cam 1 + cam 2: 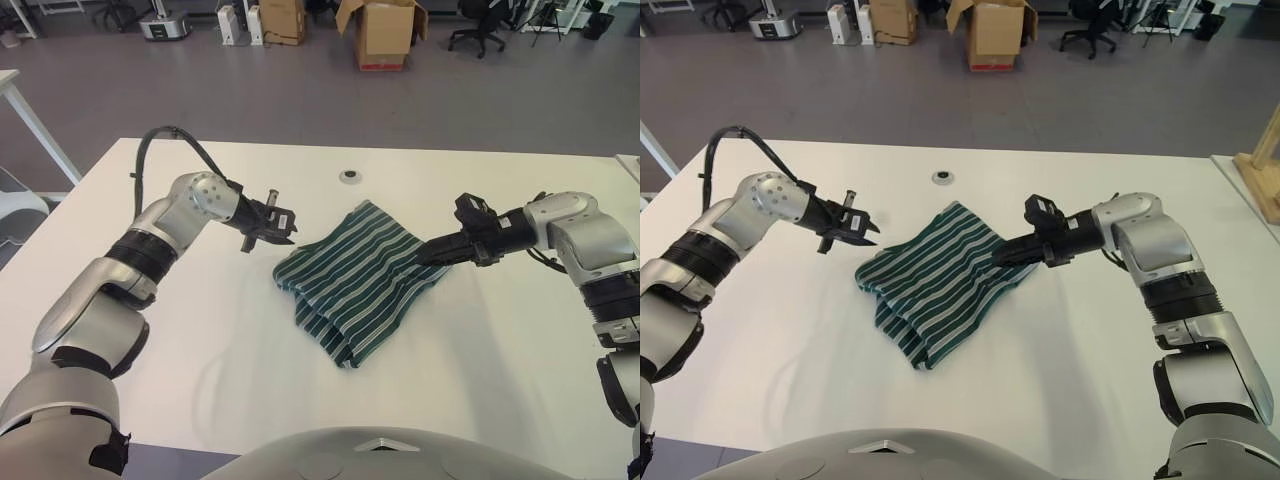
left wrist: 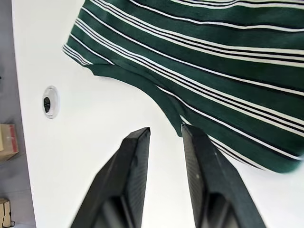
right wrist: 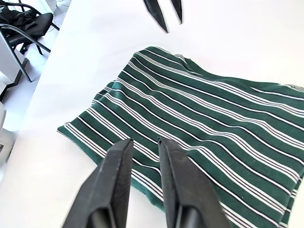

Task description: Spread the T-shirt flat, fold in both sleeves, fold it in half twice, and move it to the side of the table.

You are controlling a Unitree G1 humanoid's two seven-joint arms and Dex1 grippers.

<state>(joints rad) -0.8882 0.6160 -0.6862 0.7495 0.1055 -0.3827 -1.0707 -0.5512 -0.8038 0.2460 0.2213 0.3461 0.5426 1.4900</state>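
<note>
The T-shirt [image 1: 360, 275], dark green with thin white stripes, lies folded into a compact, slightly rumpled rectangle at the middle of the white table [image 1: 200, 340]. My left gripper [image 1: 285, 228] hovers just off the shirt's left corner, its two black fingers a little apart with nothing between them; the left wrist view has the fingertips [image 2: 142, 135] over bare table next to the shirt's edge [image 2: 213, 61]. My right gripper [image 1: 422, 256] sits at the shirt's right edge, open by a narrow gap and empty, fingertips [image 3: 124, 145] just above the striped cloth [image 3: 213, 109].
A round cable grommet [image 1: 351, 177] is set in the table behind the shirt. Bare tabletop stretches to the left, right and front. On the floor beyond the table stand cardboard boxes [image 1: 385, 35] and an office chair [image 1: 480, 25].
</note>
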